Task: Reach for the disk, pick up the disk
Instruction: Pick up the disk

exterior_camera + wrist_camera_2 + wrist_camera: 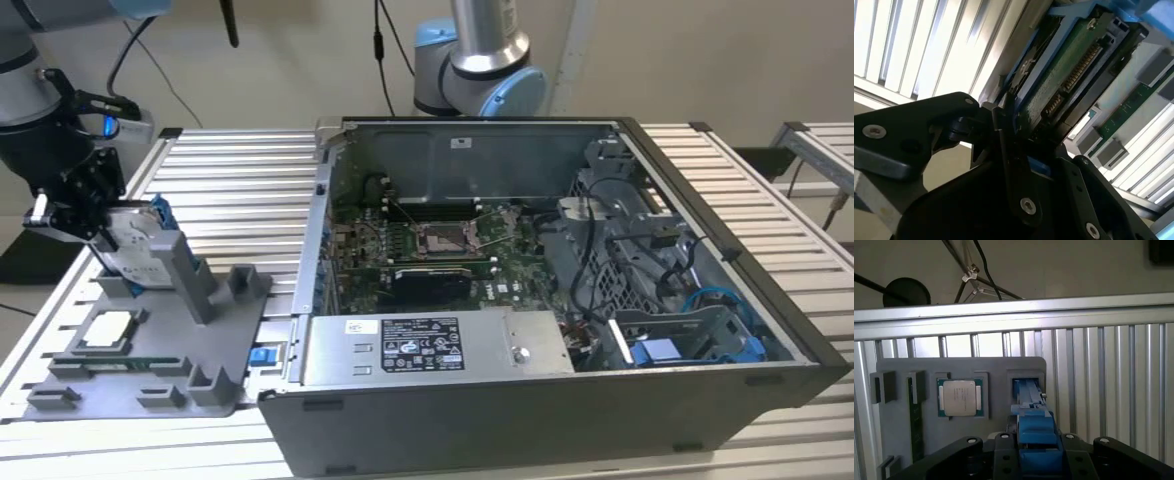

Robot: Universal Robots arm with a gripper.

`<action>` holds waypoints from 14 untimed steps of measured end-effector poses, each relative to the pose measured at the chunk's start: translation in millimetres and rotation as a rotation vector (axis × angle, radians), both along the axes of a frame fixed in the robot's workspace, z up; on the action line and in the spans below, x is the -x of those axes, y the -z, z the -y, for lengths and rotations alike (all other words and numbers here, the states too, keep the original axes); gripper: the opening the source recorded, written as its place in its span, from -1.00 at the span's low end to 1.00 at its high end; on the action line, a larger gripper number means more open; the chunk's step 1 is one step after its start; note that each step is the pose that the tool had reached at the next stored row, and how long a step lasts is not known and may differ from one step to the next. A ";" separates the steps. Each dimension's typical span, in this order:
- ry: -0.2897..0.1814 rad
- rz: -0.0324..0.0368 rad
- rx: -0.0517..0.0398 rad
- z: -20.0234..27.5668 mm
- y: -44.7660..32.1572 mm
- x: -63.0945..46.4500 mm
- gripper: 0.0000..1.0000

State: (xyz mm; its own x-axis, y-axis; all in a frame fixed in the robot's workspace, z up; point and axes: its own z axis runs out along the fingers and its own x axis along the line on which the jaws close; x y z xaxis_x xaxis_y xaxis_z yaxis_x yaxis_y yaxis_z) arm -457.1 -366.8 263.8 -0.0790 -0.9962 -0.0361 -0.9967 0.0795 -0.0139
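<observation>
Disk (131,238): flat silver-grey drive in a blue plastic frame; it stands on edge at the far end of the grey tray (174,340), towards the exterior view's left, well apart from the computer case (534,420)
Disk underside: in the second wrist view the disk (1069,65) shows a green circuit board with a row of connector pins, with blue frame rails along both long edges
Disk edge: in the first wrist view the blue frame (1029,395) runs down to a square pocket in the tray (994,365); I cannot tell whether it is seated there or just above
Disk writing: a pale patch on the face towards the camera in the exterior view; nothing on it can be read
Gripper (100,225): black, at the disk's upper end; in both wrist views the gripper (1036,145) (1036,440) has the blue frame in its gap
Fingers (1004,135): clamped on the disk, one on each flat side of the frame
Chip (957,397): small square silver chip lying flat in the pocket beside the disk's; faint marks on top, unreadable; the chip (110,330) lies near the middle of the tray's left edge in the exterior view
Memory stick (914,425): thin green strip in a narrow slot in front of the chip in the exterior view
Silver box (427,345): inside the case at its front wall; it bears a white sticker with black print and small coloured marks, too small to make out
Case back wall: one small white sticker (461,142)
Table (240,180): ribbed metal slats; it carries both tray and case
</observation>
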 end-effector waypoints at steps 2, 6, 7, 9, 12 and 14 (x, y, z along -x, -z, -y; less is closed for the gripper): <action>0.000 0.0001 0.0011 0.0 0.1 0.0 -1.00; 0.000 0.0001 0.0079 0.0 0.1 0.0 -1.00; 0.000 -0.0002 0.0044 0.0 -0.1 0.0 -1.00; 0.000 -0.0001 0.0034 0.0 -0.1 0.0 -1.00; 0.000 0.0000 0.0037 0.0 0.0 0.0 -1.00; 0.000 0.0000 0.0037 0.0 0.0 0.0 -1.00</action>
